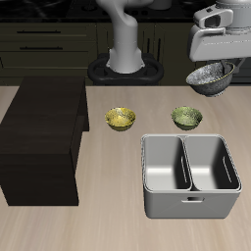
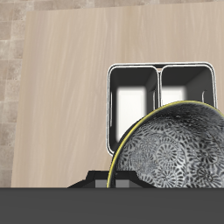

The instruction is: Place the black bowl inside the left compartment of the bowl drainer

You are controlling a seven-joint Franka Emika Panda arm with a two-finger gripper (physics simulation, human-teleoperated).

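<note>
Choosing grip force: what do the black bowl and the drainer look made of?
Black bowl: seemingly glazed ceramic or enamelled metal, with a dark outside and a glossy, silvery speckled inside. Bowl drainer: apparently brushed metal, with uniform grey walls showing a soft sheen.

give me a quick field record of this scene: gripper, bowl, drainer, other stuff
gripper: gripper raised above the table, shut on the black bowl
black bowl: black bowl held tilted in the air, behind the drainer
bowl drainer: bowl drainer near the table's front edge, both wells empty
other bowls: two yellow-green bowls on the table behind the drainer
also: dark cabinet on the table
</note>
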